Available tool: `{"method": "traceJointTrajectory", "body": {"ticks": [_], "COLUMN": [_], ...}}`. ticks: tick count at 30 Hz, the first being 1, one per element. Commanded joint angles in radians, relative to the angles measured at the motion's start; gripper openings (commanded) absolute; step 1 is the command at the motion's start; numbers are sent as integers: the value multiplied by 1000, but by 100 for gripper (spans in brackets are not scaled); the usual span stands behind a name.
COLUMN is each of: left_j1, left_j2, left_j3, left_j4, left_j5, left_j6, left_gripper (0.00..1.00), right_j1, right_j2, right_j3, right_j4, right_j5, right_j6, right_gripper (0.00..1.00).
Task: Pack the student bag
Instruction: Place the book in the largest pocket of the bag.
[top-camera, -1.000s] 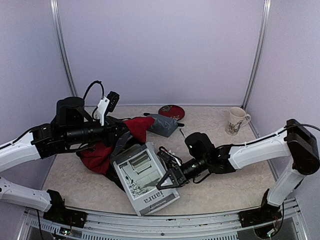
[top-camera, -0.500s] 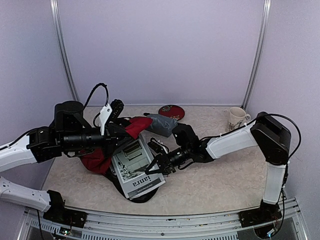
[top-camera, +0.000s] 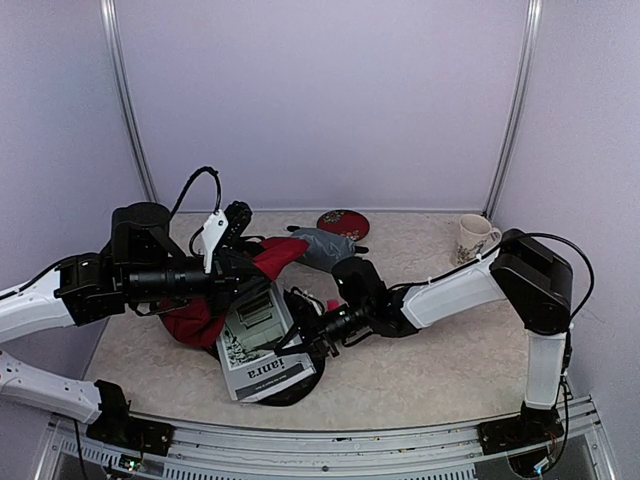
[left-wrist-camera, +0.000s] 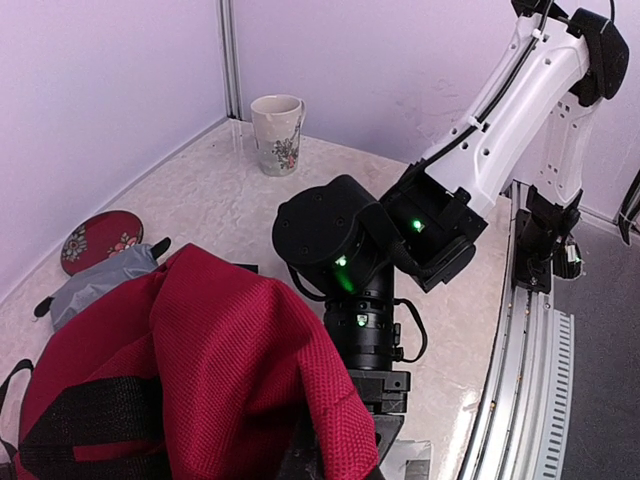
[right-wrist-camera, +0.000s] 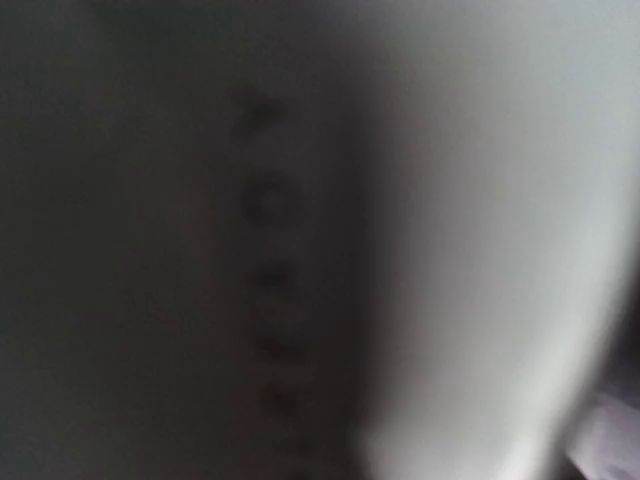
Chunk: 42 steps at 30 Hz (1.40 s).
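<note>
The dark red student bag (top-camera: 190, 322) lies at the left middle of the table, its black base under a grey-and-white booklet (top-camera: 255, 345). My left gripper (top-camera: 262, 262) is shut on a raised flap of the bag's red fabric, which fills the lower left of the left wrist view (left-wrist-camera: 200, 350) and hides the fingers there. My right gripper (top-camera: 303, 335) holds the booklet's right edge, low at the bag's opening. The right wrist view shows only a blurred pale page (right-wrist-camera: 480, 200) very close to the lens.
A grey zip pouch (top-camera: 325, 248) and a round red patterned disc (top-camera: 342, 222) lie behind the bag. A flowered mug (top-camera: 472, 240) stands at the back right. A metal rail (top-camera: 350, 440) runs along the table's near edge. Walls close in on three sides.
My right gripper has carried the booklet leftwards, from the middle of the table to partly under the raised red flap. My left gripper has kept hold of the fabric, almost still.
</note>
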<state>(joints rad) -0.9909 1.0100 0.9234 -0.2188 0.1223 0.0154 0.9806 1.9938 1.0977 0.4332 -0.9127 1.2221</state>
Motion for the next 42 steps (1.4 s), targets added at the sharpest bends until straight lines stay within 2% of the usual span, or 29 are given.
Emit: {"method": "traceJointTrajectory", "body": {"ticks": [1, 4, 12, 17, 21, 25, 27, 31, 38, 42], "left_j1": [-18, -18, -21, -57, -68, -68, -59, 17, 110, 122], "left_j2": [-4, -1, -12, -29, -25, -17, -5, 33, 41, 29], "left_j3": [55, 55, 46, 23, 3, -41, -61, -108, -178, -184], "left_j4": [60, 60, 57, 75, 64, 84, 85, 90, 122, 97], "left_j5": [15, 13, 45, 83, 87, 75, 31, -19, -31, -57], "left_j6": [13, 11, 5, 27, 24, -17, -56, -164, -245, -247], "left_gripper": [0, 0, 0, 0, 0, 0, 0, 0, 0, 0], "right_j1": [52, 63, 56, -16, -64, -97, -106, -107, -86, -79], "right_j2": [33, 52, 73, 84, 122, 144, 130, 60, -86, -171], "right_j3": [16, -8, 18, 66, 125, 172, 175, 172, 148, 108], "right_j4": [87, 180, 185, 119, 111, 65, 33, -148, -389, -408], "right_j5": [-10, -21, 4, 86, 112, 140, 165, 264, 430, 443], "right_j6": [130, 196, 207, 170, 171, 136, 97, -51, -263, -318], "right_gripper": [21, 20, 23, 26, 35, 55, 62, 75, 84, 86]}}
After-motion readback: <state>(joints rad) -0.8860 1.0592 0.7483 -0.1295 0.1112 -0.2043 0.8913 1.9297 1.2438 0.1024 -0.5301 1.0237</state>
